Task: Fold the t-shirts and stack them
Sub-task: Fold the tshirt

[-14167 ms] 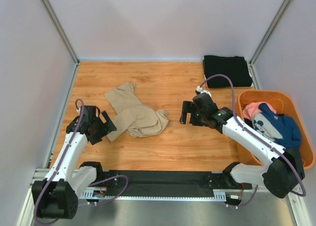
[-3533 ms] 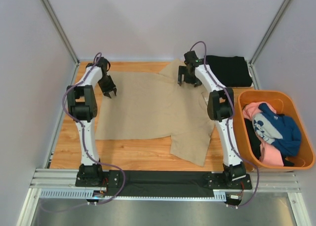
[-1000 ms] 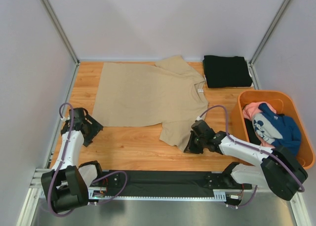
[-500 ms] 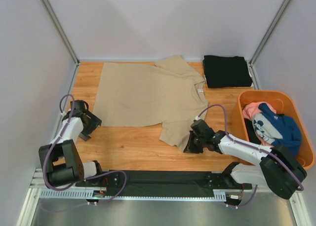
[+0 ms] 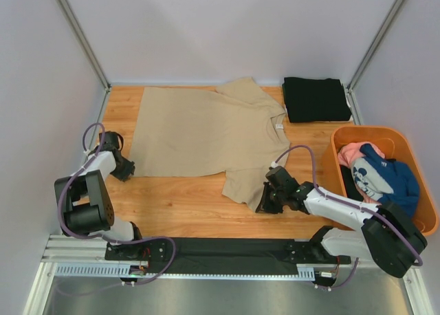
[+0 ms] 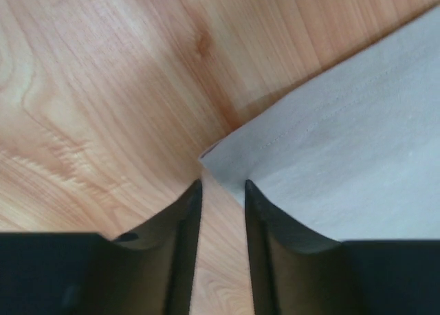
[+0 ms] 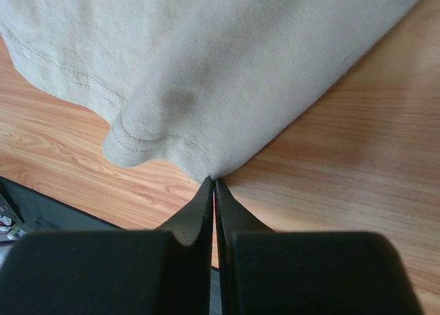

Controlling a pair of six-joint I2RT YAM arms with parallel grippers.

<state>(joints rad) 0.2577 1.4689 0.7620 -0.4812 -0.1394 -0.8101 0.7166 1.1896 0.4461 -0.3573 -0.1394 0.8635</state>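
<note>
On my feed the desk (image 5: pixel 179 205) reads as wood-grain board, warm orange-brown and smooth, with a faint sheen. The tan t-shirt (image 5: pixel 206 133) is soft matt cloth, a fine knit up close, with rows of stitching along its hem. The black t-shirt (image 5: pixel 316 98) is matt dark cloth as well. The orange tub (image 5: pixel 366 129) looks like smooth, slightly glossy plastic. The pink t-shirt (image 5: pixel 350 152) and blue t-shirt (image 5: pixel 392 179) in it are soft cloth, the blue one printed. The left gripper (image 6: pixel 221 191) and right gripper (image 7: pixel 214 186) are black, matt and smooth, likely plastic. The rail (image 5: pixel 75 248) by the arm bases is bare grey metal.
</note>
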